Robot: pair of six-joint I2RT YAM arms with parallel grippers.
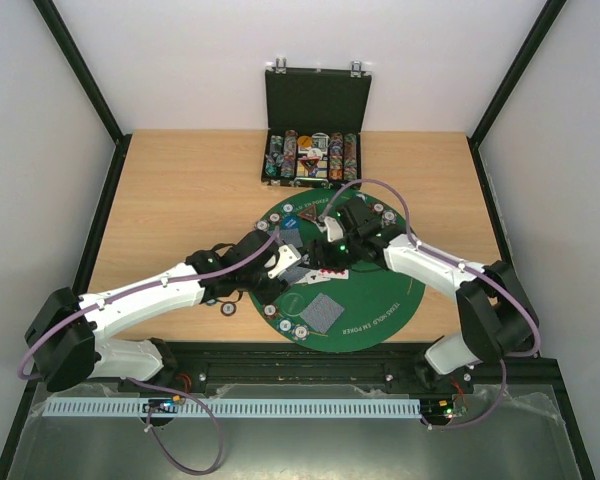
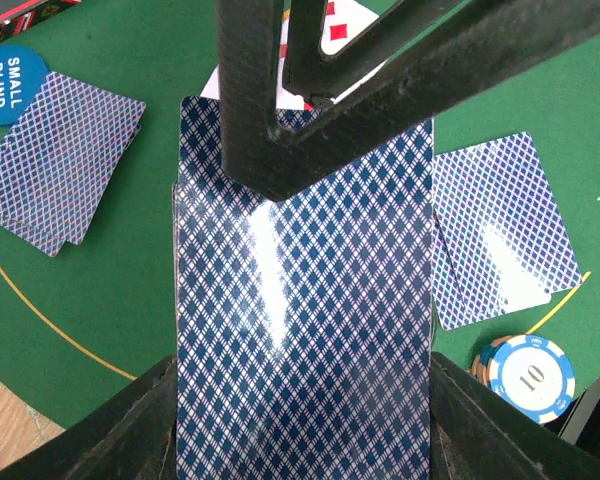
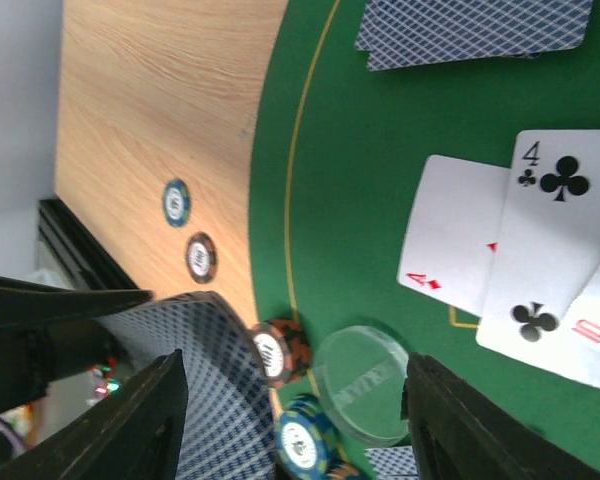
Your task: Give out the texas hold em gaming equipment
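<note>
**Deck gripped over the green mat, right fingers at its far end**

A round green felt mat (image 1: 390,300) lies on the light wooden table (image 1: 170,190), and both arms reach in over it.

At the left of the left wrist view, a round blue "SMALL BLIND" button (image 2: 10,80) sits just beside a fanned pair of blue diamond-backed cards (image 2: 60,165), face down on the felt. In the middle, the left gripper (image 2: 305,425) has its fingers parted to the deck's width on the long edges of a deck of blue diamond-backed playing cards (image 2: 300,330), held back up above the mat.

The right gripper (image 3: 290,420) meets the deck's far end with a dark tip, but I cannot tell whether it presses the top card. Its fingers stand parted in its own view. Between them show an orange-and-black striped chip (image 3: 278,350) and a clear round plastic disc (image 3: 365,385) at the mat's edge.

Right of the deck lie a second face-down pair (image 2: 505,235) and a blue-and-white striped poker chip (image 2: 530,378) marked 10. A face-up four of clubs (image 3: 555,240) overlaps a red ace (image 3: 455,255).
</note>
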